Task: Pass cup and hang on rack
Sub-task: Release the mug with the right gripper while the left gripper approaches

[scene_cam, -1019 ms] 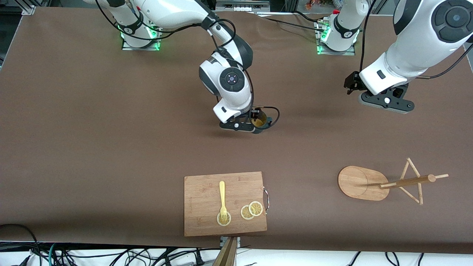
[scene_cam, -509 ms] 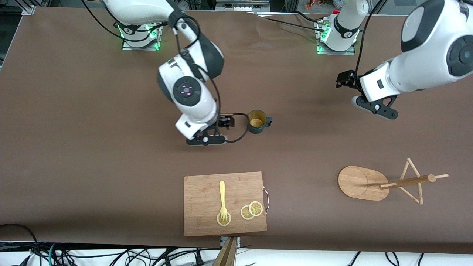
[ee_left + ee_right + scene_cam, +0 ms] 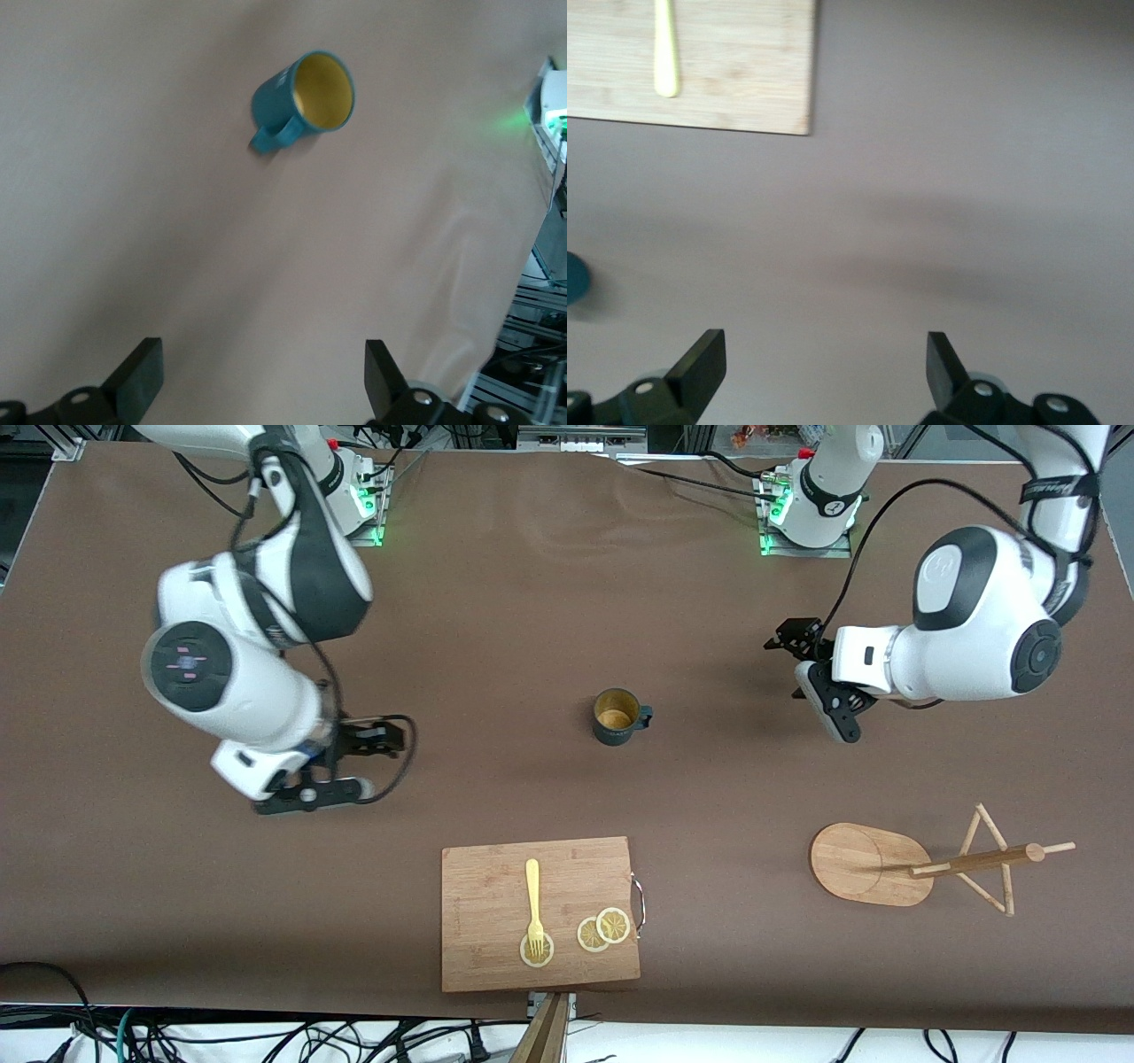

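Though upright, cup (image 3: 617, 716) near board (image 3: 496, 921).

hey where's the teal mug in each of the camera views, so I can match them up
Front view: the teal mug stands upright on the brown table, between the two arms, its handle toward the left arm's end.
Left wrist view: the mug shows whole, ahead of the open left tool.
Right wrist view: only a teal sliver at the picture's edge.
Shared landmark: the cutting board, in the front and right wrist views.
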Robot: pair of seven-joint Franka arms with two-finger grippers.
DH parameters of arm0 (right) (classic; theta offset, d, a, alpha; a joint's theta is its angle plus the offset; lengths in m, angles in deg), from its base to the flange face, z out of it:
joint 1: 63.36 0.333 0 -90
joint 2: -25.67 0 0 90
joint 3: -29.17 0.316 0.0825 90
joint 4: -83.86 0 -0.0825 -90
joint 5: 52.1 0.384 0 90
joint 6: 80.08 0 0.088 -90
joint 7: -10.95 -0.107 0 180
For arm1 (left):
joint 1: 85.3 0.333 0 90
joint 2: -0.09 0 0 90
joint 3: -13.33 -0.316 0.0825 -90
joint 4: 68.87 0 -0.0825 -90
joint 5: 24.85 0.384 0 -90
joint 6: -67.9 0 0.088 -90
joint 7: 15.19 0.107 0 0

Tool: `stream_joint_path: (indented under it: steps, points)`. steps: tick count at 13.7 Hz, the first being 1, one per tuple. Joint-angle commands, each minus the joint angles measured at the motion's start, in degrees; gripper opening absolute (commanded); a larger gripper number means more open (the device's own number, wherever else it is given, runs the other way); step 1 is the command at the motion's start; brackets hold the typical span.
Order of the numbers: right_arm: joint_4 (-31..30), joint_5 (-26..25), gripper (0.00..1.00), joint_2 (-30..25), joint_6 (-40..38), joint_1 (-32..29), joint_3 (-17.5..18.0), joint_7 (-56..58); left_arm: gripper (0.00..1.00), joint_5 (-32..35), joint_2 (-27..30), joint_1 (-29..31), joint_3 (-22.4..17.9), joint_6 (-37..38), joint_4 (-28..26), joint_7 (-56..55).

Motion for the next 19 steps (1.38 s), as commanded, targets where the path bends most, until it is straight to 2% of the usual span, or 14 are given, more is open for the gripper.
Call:
stream_joint_path:
  steps: [1,4,6,9,11,13,17,18,19]
  points:
    - [-0.72,0.31,1.0,-2.9,-5.02,0.33,-5.08,5.29,1.0,-8.04,-0.09,-0.34,0.62,-9.41,-6.69,17.25]
    - [-1.07,0.23,1.0,-5.97,-7.41,-0.29,-10.01,9.62,1.0,-19.54,-8.25,-0.87,1.41,-16.97,-6.61,38.51]
    - [-2.91,0.49,1.0,-9.66,-7.5,-5.28,-9.41,9.62,1.0,-26.24,-13.17,-1.22,2.9,-21.73,-6.61,51.09]
    - [-5.29,-1.52,1.0,-13.27,-9.95,-8.63,-8.97,9.45,1.0,-37.66,-17.83,-2.1,4.66,-24.99,-6.88,69.72]
    - [-5.21,-7.13,1.0,-17.38,-11.36,-11.52,-5.65,9.36,1.0,-48.8,-20.65,-2.19,4.66,-24.73,-8.27,84.3]
    - [-5.55,-7.6,1.0,-20.38,-11.1,-16.18,-2.82,9.36,1.0,-57.61,-21.98,-3.85,4.66,-24.65,-10.56,94.09]
    - [-8.81,-7.51,1.0,-24.25,-11.54,-19.01,-1.94,9.53,1.0,-65.01,-26.46,-4.3,5.63,-24.29,-10.31,102.28]
    - [-10.03,-7.77,1.0,-25.13,-11.8,-19.36,-0.28,9.36,1.0,-66.51,-27.25,-4.47,5.63,-24.29,-10.13,103.96]
    - [-11.61,-8.55,1.0,-26.36,-11.63,-21.28,1.74,9.36,0.91,-66.79,-27.95,-4.39,5.72,-24.21,-9.87,104.67]
